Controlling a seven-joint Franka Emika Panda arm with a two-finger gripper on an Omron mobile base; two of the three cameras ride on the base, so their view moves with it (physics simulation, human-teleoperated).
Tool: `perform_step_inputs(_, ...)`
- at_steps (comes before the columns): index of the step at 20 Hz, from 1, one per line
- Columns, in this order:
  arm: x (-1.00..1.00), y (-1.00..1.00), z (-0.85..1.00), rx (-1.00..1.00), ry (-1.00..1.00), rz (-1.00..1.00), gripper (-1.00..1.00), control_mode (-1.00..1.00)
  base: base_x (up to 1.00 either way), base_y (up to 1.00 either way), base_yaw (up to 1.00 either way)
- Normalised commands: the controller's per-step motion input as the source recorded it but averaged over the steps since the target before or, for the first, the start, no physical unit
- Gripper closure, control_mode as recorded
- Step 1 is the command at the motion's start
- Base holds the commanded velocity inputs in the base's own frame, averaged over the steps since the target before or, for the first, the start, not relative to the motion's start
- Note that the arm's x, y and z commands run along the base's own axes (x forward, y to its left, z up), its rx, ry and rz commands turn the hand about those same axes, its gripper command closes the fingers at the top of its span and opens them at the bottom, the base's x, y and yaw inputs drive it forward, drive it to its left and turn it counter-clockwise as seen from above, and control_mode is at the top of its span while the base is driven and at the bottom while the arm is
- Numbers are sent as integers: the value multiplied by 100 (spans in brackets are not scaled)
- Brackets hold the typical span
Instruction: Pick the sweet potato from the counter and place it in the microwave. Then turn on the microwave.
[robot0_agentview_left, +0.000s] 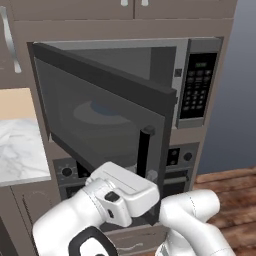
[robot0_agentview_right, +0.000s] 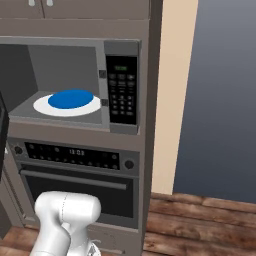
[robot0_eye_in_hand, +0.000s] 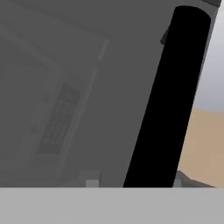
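You're at the door step: the microwave (robot0_agentview_left: 125, 100) door (robot0_agentview_left: 100, 115) stands half open, its black handle (robot0_eye_in_hand: 170, 96) right before the claw. I can't tell whether the jaws are apart or clamped on it. Next, swing the door wider toward 9 o'clock. I can't find the sweet potato; inside sits a blue plate (robot0_agentview_right: 71, 98).

The microwave (robot0_agentview_left: 197, 85) is a grey-steel built-in box with its dark glass door (robot0_agentview_left: 100, 115) swung partly open toward the gripper (robot0_agentview_left: 150, 176), whose hand sits right at the door's black vertical handle (robot0_eye_in_hand: 168, 100). Its black keypad panel (robot0_agentview_right: 122, 90) lies right of the cavity. The white marble counter (robot0_agentview_left: 20, 150) lies well left of the gripper.
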Motion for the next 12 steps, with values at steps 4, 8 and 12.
perform_step_inputs(4,4,2,0,1,0,0,-100,-100,0,0,0)
perform_step_inputs(8,0,10,0,0,-1,0,-100,-100,0,0,0)
perform_step_inputs(12,4,16,0,0,-9,0,-100,-100,0,0,0)
